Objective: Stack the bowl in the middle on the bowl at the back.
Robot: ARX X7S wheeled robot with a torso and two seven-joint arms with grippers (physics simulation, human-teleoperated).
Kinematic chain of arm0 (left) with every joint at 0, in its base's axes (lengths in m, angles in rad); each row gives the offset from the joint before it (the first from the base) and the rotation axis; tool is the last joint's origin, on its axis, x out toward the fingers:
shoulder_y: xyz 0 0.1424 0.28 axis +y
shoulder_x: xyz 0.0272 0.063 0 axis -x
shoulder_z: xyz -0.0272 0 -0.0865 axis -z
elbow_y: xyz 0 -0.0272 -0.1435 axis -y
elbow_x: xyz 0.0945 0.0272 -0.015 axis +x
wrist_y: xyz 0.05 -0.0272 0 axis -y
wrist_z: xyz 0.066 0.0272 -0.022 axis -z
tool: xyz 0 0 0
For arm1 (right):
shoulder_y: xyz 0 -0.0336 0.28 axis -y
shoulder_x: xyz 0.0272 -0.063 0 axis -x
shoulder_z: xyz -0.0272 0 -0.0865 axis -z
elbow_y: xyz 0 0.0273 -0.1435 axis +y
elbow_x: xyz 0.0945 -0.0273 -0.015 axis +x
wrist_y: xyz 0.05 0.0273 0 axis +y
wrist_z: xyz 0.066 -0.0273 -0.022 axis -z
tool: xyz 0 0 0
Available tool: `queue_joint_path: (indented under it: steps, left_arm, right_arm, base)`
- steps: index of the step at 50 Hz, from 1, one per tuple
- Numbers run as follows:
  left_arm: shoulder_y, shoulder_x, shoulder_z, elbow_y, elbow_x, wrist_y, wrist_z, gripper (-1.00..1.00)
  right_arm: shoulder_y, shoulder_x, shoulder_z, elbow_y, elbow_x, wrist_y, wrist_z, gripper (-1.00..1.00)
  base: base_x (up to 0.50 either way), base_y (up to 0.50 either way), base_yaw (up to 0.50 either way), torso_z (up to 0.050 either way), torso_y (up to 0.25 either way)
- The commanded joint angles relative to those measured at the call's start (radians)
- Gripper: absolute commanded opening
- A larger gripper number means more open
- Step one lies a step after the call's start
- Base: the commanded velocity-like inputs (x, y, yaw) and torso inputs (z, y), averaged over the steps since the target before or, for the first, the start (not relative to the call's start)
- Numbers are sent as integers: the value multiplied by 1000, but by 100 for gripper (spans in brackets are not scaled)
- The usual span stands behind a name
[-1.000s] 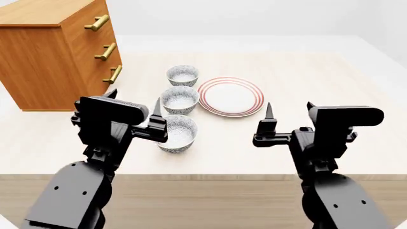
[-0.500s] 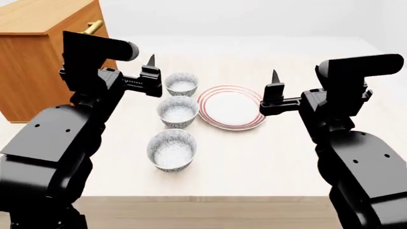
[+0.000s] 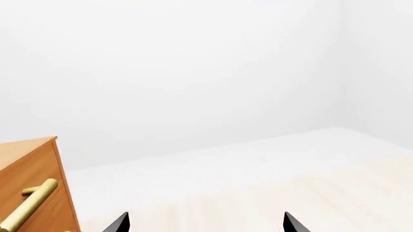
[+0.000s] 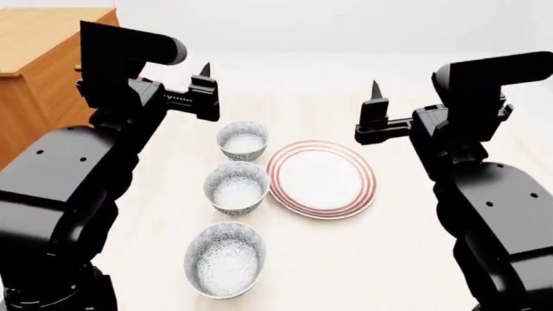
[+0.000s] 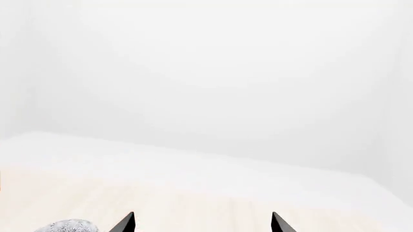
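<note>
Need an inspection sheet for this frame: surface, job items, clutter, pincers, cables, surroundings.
Surface: pale wood table, level.
Job's things: middle bowl and back bowl upright in one row, apart, not stacked.
Clutter: third bowl nearest the robot; red-ringed plate beside the middle bowl.
Pincers: left pincer and right pincer open, empty, raised above the table.
Cables: nothing seen.
Surroundings: wooden drawer cabinet at the left, white walls.

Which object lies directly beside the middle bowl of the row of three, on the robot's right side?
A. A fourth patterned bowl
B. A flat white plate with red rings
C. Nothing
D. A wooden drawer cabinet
B: in the head view the red-ringed plate lies right next to the bowl in the middle, while the wooden cabinet stands off on the opposite side.
</note>
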Motion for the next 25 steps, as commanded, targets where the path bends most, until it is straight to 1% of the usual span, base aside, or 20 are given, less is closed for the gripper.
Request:
queue_joint_path:
  steps: [1,8,13,18,23,24,25]
  left_arm:
    - [-16,-4,-1,8,-13,-31,-1,100]
    - [-25,-2,-9,-5,-17,-47,-8,100]
    - [-36,-11,4,-13,-15,-72,-11,100]
    - [-111,-22,20,-51,-42,-244,-2,100]
    - [-208,-15,18,-137,-70,-416,8,100]
    - [-226,-10,16,-165,-72,-446,2,100]
    - [-244,-19,24,-207,-112,-456,-32,100]
  right_arm:
    - [10,3,-4,0,5,4,2,100]
    - [11,2,-5,-2,10,-3,1,100]
    - [14,0,-1,-4,8,5,14,100]
    - [31,2,-8,-7,9,34,21,100]
    - [45,-2,0,-10,17,64,29,100]
    - [46,-5,3,-10,20,69,30,100]
    - [47,-7,6,-9,22,72,31,100]
  base:
    - [379,0,0,0,0]
    - [376,0,0,0,2]
    - [0,0,0,0,0]
    - [0,0,0,0,0]
    - [0,0,0,0,0]
    - [0,0,0,0,0]
    - [0,0,0,0,0]
